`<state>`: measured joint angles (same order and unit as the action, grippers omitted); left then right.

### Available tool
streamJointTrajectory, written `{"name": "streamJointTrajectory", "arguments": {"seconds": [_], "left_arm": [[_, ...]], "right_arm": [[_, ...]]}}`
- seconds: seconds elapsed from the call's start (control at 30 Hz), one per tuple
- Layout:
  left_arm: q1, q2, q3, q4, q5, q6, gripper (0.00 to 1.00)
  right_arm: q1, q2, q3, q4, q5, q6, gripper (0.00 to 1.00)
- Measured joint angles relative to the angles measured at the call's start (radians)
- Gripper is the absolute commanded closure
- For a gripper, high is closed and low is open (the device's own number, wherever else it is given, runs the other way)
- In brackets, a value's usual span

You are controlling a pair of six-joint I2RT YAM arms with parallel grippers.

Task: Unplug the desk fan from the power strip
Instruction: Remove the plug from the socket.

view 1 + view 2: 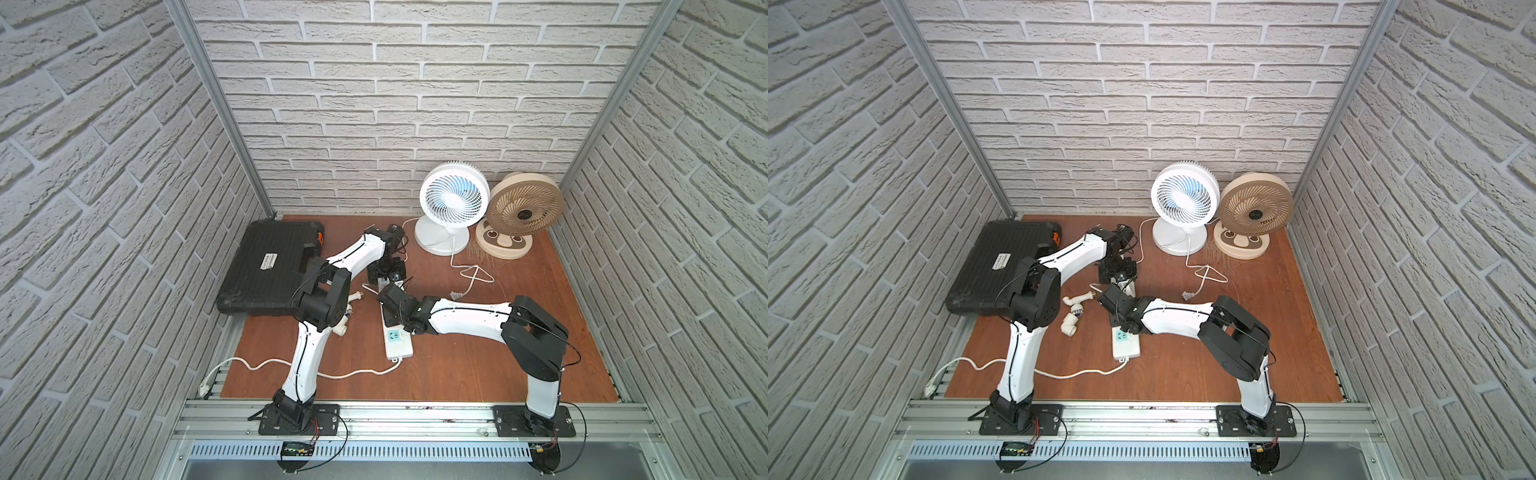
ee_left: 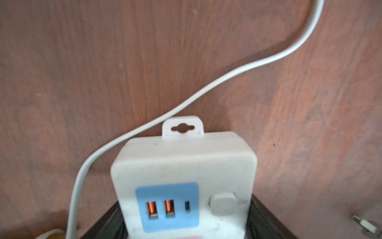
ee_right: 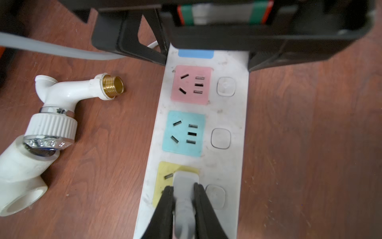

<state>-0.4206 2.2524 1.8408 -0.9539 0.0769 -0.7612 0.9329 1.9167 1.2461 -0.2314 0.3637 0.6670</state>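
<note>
Right tool (image 3: 184, 187), right wrist view: clenched on plug (image 3: 184, 204) in yellow socket of strip (image 3: 225, 115); tap fitting (image 3: 60, 97) lies beside strip. Left wrist view: left tool (image 2: 186, 225) clamps strip's USB end. Both top views: strip flat on counter (image 1: 478, 365) under both tools; white fan (image 1: 452, 203) beyond left tool.

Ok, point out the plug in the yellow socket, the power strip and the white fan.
plug (image 3: 185, 177), right wrist view, on its head at the yellow socket.
power strip (image 3: 227, 115), right wrist view, on bare casing between two buttons.
white fan (image 1: 453, 195), a top view, on the front grille.
</note>
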Motion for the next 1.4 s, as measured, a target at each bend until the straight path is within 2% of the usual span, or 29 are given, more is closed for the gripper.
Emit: {"name": "streamJointTrajectory", "arguments": {"seconds": [0.23,0.53,0.67,1.1,1.4], "left_arm": [[-0.002,0.0,0.0,0.0,-0.003,-0.001,1.0],[-0.008,0.001,0.001,0.0,-0.014,0.003,1.0],[-0.009,0.001,0.001,0.0,-0.017,0.003,1.0],[-0.01,0.001,0.001,0.0,-0.021,0.006,1.0],[-0.031,-0.004,-0.012,0.016,-0.07,0.006,1.0]], "right_arm": [[0.01,0.002,0.011,-0.016,0.019,-0.01,0.98],[0.063,0.026,0.147,-0.097,0.142,-0.084,0.98],[0.07,0.037,0.154,-0.108,0.164,-0.099,0.97],[0.071,0.044,0.149,-0.121,0.168,-0.102,0.97],[0.071,0.044,0.116,-0.103,0.138,-0.098,0.97]]}}
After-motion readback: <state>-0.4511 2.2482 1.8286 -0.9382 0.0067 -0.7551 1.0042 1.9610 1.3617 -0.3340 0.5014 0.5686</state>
